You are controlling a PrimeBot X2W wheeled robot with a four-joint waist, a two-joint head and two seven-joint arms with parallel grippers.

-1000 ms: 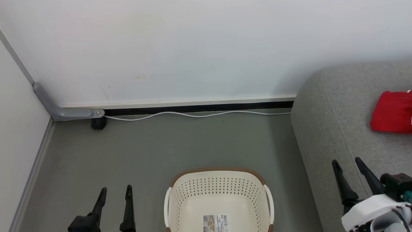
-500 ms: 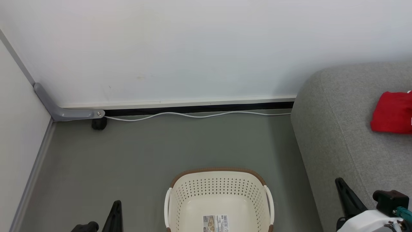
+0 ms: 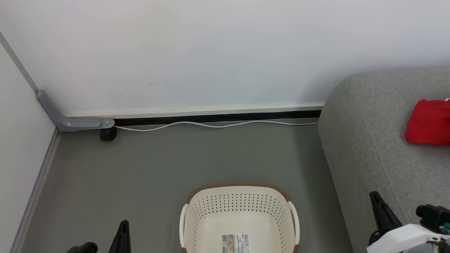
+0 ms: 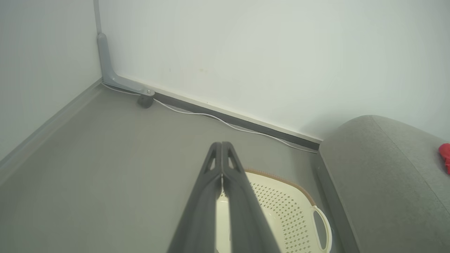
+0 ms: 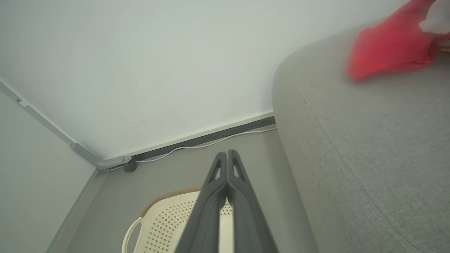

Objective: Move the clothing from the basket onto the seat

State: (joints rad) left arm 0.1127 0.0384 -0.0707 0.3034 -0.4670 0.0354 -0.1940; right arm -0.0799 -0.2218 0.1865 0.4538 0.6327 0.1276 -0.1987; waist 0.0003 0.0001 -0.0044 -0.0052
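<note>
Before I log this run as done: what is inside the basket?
The basket holds a paper barcode label on its bare cream base, no garment in the visible part. Its near end runs off the picture's edge, unseen.

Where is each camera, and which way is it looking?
Head: up high, looking down at the floor, basket and sofa; the left gripper and right gripper, both shut, peek in below.
Left wrist: on that arm, looks along its shut fingers at the wall corner.
Right wrist: on that arm, looks along its shut fingers past the sofa.
All three share the basket and the red clothing on the sofa.
</note>
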